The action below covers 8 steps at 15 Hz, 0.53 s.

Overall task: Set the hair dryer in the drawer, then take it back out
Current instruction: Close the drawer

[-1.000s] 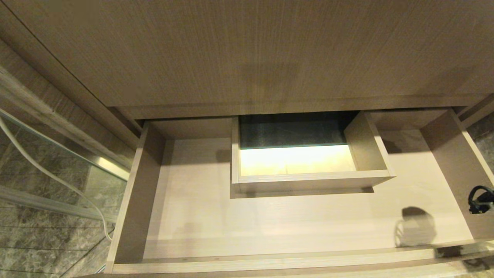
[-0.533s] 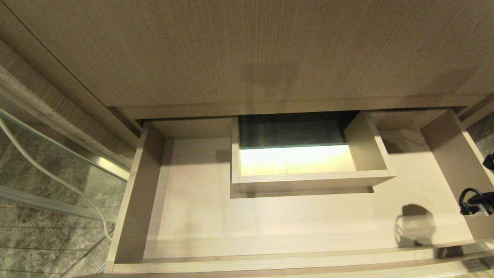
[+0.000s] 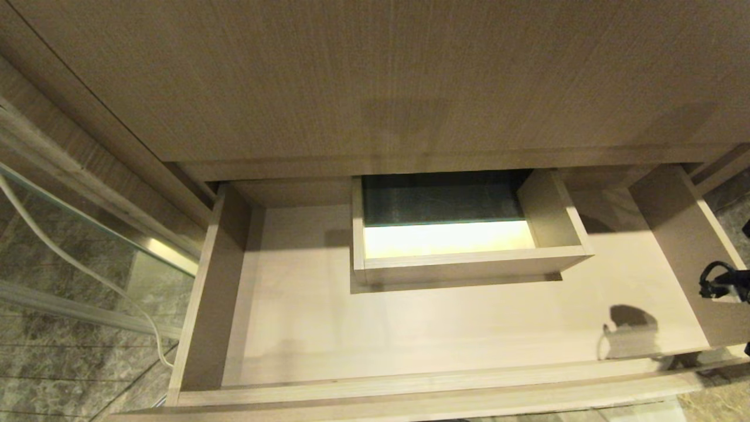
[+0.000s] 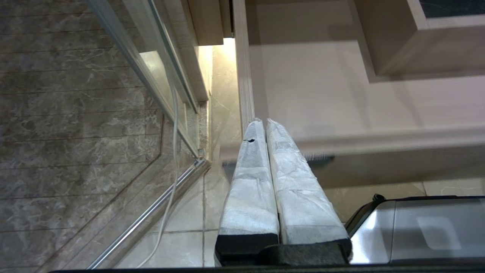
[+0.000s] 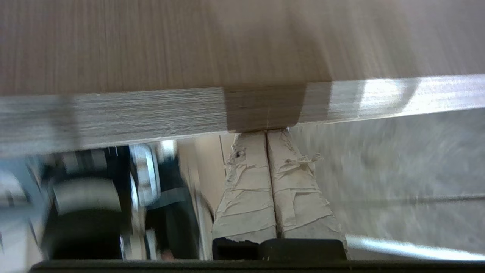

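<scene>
The drawer [image 3: 375,391] stands pulled out below the cabinet, and its beige floor is bare. The hair dryer is out of view in every frame. My right gripper [image 5: 267,132] is shut on nothing, its taped fingertips touching a light wood-grain edge of the drawer's front [image 5: 151,113]. In the head view only a black cable loop of the right arm [image 3: 722,281] shows, by the drawer's right wall. My left gripper [image 4: 264,121] is parked and shut, low by the drawer's left front corner [image 4: 341,138].
A boxed rectangular cut-out [image 3: 469,261] sits at the drawer's back middle. A taller wood panel [image 3: 375,82] rises above. A glass door with a metal rail [image 3: 88,234] and a white cord [image 3: 88,269] lie to the left. My base [image 4: 416,227] is just below the drawer front.
The drawer has slid a little way in towards the cabinet, with its cut-out box. The right arm's cable loop shifted at the right edge. The left arm kept still.
</scene>
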Motion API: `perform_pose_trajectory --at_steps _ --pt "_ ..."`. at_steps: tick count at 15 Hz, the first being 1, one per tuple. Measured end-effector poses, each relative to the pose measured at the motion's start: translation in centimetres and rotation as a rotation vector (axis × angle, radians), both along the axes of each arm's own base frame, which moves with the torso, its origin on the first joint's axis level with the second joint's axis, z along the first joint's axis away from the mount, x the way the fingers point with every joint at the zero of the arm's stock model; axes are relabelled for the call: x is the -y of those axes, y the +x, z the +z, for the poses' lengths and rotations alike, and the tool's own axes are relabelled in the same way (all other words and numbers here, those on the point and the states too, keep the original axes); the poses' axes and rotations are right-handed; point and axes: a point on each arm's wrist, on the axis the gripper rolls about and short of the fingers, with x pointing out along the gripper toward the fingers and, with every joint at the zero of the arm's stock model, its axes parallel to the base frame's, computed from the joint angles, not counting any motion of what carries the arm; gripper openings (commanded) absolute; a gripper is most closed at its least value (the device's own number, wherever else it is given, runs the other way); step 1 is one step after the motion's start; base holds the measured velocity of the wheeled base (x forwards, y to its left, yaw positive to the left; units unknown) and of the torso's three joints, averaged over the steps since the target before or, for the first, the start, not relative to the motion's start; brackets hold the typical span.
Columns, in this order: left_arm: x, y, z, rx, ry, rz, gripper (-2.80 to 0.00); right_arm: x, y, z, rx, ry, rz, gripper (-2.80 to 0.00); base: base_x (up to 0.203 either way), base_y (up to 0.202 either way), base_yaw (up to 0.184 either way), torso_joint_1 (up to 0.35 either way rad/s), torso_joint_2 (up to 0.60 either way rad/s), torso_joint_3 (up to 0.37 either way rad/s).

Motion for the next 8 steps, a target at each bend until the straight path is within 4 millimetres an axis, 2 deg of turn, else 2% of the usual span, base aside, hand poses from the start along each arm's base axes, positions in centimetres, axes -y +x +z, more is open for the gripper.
perform_pose_trajectory --at_steps 3,6,8 --pt "0.0 0.0 0.0 0.0 0.0 0.0 -2.8 0.3 2.5 1.1 0.297 0.011 0.026 -2.8 0.0 0.0 0.0 0.0 0.0 0.0" --pt "0.0 0.0 0.0 -0.001 0.0 0.0 -2.8 0.2 6.7 3.9 0.71 0.031 0.096 -2.8 0.0 0.0 0.0 0.0 0.0 0.0" --pt "0.0 0.0 0.0 -0.001 0.0 0.0 -2.8 0.0 8.9 5.3 0.873 0.028 0.106 -2.8 0.0 0.0 0.0 0.0 0.0 0.0"
